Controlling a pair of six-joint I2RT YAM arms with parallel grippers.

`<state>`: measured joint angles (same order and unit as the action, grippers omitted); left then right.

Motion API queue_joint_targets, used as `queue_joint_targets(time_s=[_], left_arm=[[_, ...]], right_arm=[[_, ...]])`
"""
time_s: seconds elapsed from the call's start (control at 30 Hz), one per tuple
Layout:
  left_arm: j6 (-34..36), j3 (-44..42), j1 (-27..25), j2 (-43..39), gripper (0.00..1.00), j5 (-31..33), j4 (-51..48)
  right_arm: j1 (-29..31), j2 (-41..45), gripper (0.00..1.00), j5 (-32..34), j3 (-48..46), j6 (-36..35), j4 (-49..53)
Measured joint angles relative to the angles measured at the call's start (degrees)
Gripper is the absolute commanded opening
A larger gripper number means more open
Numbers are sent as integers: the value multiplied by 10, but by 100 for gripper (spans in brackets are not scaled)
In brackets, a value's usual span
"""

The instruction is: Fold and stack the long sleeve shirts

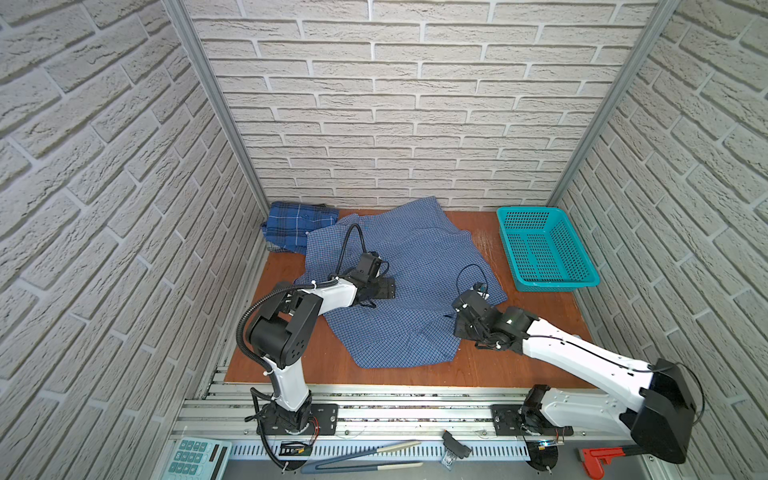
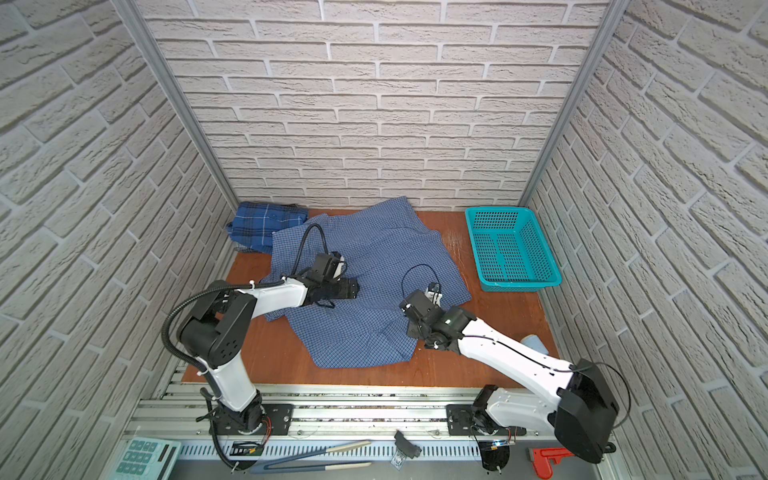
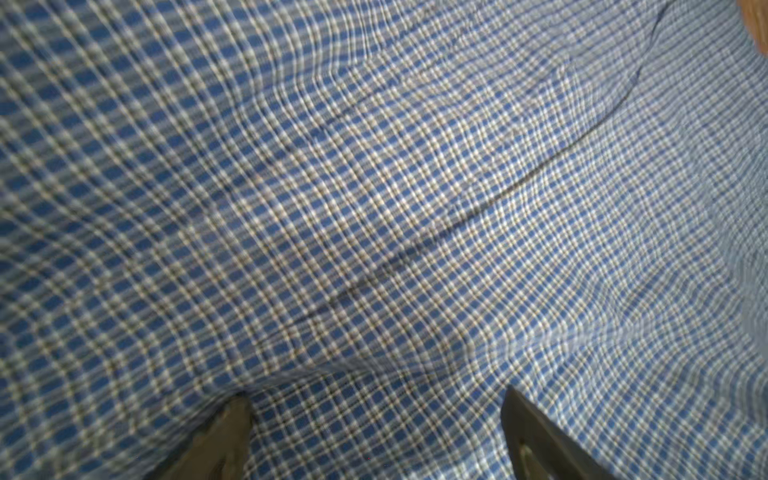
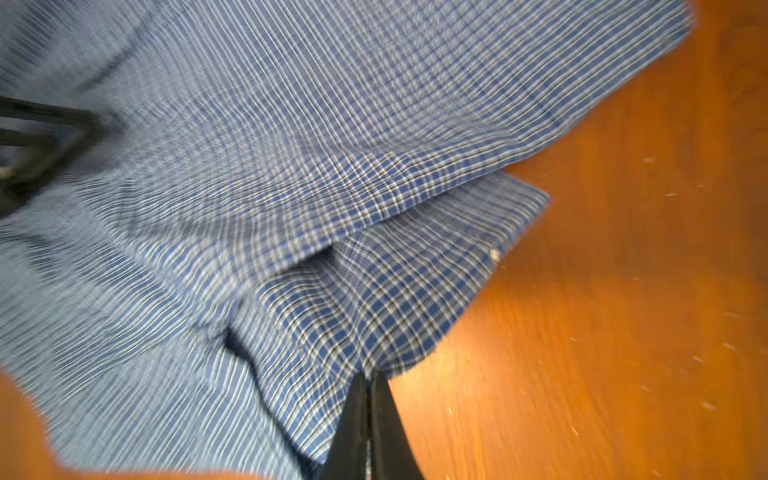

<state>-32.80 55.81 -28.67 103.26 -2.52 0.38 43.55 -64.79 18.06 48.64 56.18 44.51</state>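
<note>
Right now the small-check shirt [image 1: 415,266] lies open and bumpy in the middle of the table [image 1: 291,357], and it is not folded yet. The plaid shirt [image 1: 297,224] sits in the far left corner, already in a neat folded bundle, with the small-check shirt's far left corner lying over its near edge. The right gripper [image 4: 368,380] is at the near right edge of the small-check shirt. Its fingers are pressed together and pinch a bit of cloth there, close to a flap with a white button. The left gripper [image 3: 376,395] is over the middle left of the same shirt. Its fingers are spread wide and their tips are down on the cloth, with nothing held between them. So I think the step is the first fold of this shirt: one side is grabbed and the other is about to be pinned or picked up. Next, the pinched edge likely needs lifting and carrying over toward the back, slowly, so the cloth does not bunch up. The left fingers may need to close on cloth or hold it flat. The teal basket [image 1: 530,211] stands at the far right, apart from both shirts, and it has nothing in it.
</note>
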Motion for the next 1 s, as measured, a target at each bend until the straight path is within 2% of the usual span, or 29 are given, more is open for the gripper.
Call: queue_joint_targets(time_s=[0.23, 0.33, 0.47, 0.57, 0.63, 0.7, 0.73, 0.87, 0.9, 1.0], left_arm=[[3, 5, 2, 10, 92, 9, 15], [10, 5, 2, 10, 91, 12, 14], [22, 5, 1, 10, 91, 14, 12], [34, 7, 0, 10, 91, 16, 6], [47, 11, -4, 10, 92, 23, -5], [57, 16, -8, 10, 92, 31, -18], [62, 19, -10, 10, 93, 36, -26], [77, 24, -15, 11, 95, 52, -48], [80, 28, -16, 10, 96, 57, -60], [83, 38, -15, -1, 96, 91, -102]], right_arm=[[82, 17, 6, -2, 61, 43, 195], [89, 35, 6, 5, 73, 58, 244], [89, 35, 6, 62, 155, 56, 280], [89, -16, 6, 120, 268, 32, 283], [87, -57, 10, 163, 333, -1, 268], [67, -86, 12, 168, 355, -68, 232], [50, -101, 20, 166, 359, -101, 215], [-53, -165, 35, 141, 336, -223, 140], [-83, -181, 43, 129, 323, -254, 113], [-165, -239, 51, 56, 311, -338, 52]])
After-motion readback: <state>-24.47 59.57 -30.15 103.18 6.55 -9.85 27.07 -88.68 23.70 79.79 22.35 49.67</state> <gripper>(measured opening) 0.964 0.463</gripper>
